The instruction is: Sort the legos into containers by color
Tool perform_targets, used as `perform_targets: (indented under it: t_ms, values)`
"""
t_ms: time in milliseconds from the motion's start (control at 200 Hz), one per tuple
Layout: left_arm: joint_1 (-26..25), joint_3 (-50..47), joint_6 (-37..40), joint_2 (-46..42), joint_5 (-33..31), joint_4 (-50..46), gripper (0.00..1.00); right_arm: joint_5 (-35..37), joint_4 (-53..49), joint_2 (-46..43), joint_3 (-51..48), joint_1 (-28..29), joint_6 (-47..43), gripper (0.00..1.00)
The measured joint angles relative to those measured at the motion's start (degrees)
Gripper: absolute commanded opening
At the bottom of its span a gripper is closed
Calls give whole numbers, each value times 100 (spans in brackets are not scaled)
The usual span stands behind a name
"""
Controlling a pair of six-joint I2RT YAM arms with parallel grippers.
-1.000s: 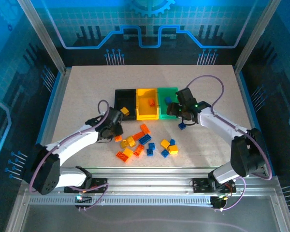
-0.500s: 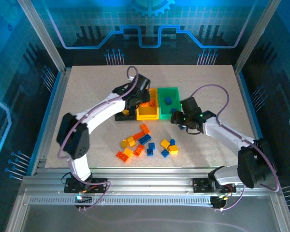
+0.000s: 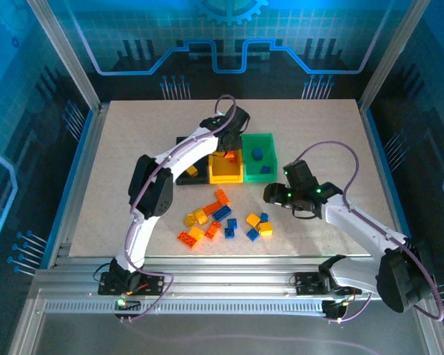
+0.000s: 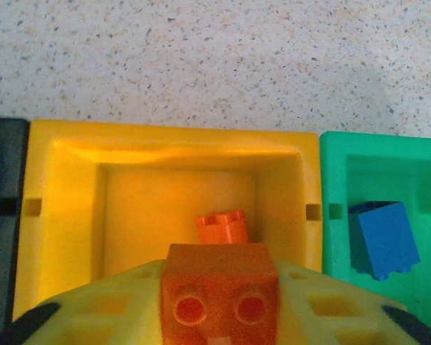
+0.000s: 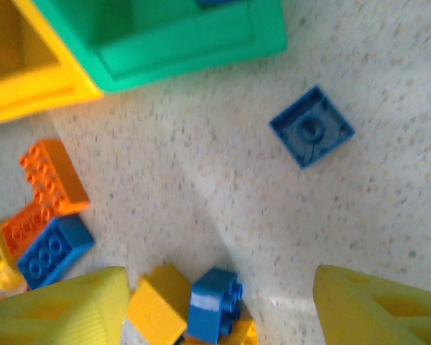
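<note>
Roughly a third done, by my estimate. The right gripper (image 5: 221, 273) hangs wide and empty over the table (image 5: 388, 201). Directly beneath it lies a knot of yellow and blue legos (image 5: 201, 305), with orange and blue ones off to its left. A lone blue brick (image 5: 311, 127) sits ahead of it, just short of the green bin (image 5: 194, 54).

Further out, the left gripper (image 4: 219, 309) holds an orange brick (image 4: 219, 277) between its jaws, poised above the yellow bin (image 4: 65, 215). One orange piece (image 4: 221, 228) already lies below it. To its right the green bin holds two blue blocks (image 4: 384, 237). To its left the black bin (image 3: 185, 148) holds one yellow (image 3: 191, 171).

Left to do: the loose scatter on the table, most of the set.
</note>
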Motion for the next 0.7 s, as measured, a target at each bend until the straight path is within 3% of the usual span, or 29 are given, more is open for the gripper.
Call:
perform_targets:
  t_ms: [175, 425, 700]
  values:
    - [11, 299, 2, 275, -2, -271, 68, -302, -293, -273, -175, 291, -208, 72]
    - [-46, 116, -4, 17, 129, -275, 98, -402, -420, -387, -210, 479, -374, 71]
    - [-433, -2149, -79, -2472, 540, 785, 99, 256, -278, -50, -190, 271, -262, 75]
